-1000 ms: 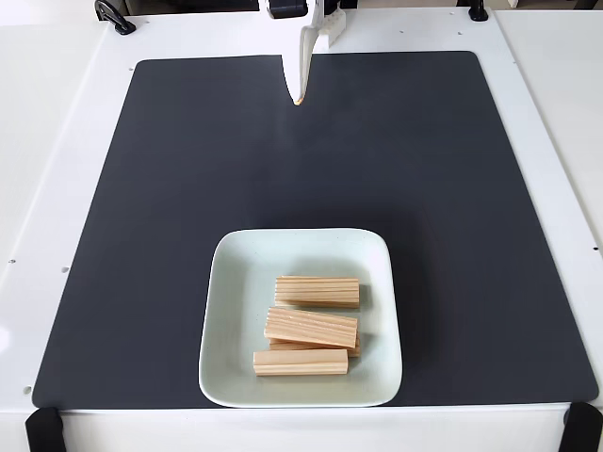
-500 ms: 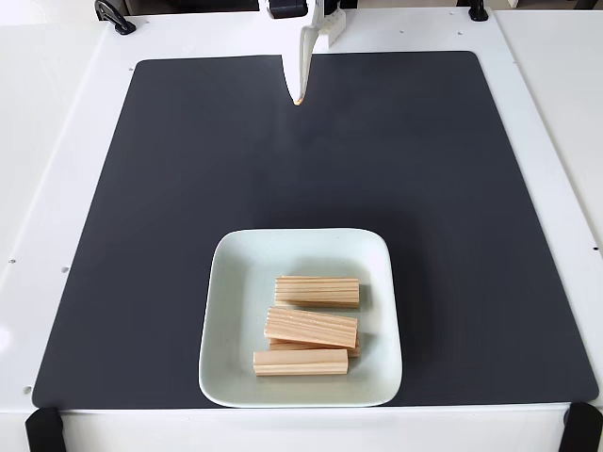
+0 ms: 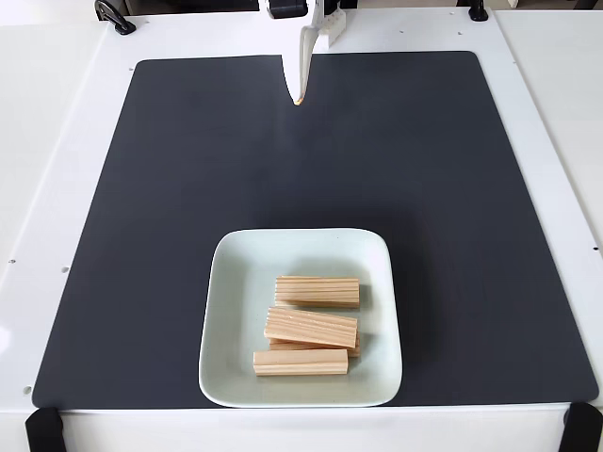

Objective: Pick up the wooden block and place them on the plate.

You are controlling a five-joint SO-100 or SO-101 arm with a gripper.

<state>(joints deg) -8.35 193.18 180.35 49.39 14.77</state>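
Observation:
The pale mint square plate (image 3: 229, 282) sits near the front edge of the black mat. Wooden blocks lie inside it: one toward the back (image 3: 317, 290), one in the middle (image 3: 311, 327) and one at the front (image 3: 300, 363). The middle block rests on another block, of which only a thin edge (image 3: 283, 346) shows. My white gripper (image 3: 298, 98) hangs at the far edge of the mat, well away from the plate. Its fingers meet in a single point with nothing between them.
A black mat (image 3: 170, 188) covers most of the white table (image 3: 57, 141). Black clamps sit at the table's front corners (image 3: 43, 429) and at its back left (image 3: 113, 17). Bare mat lies between the gripper and the plate.

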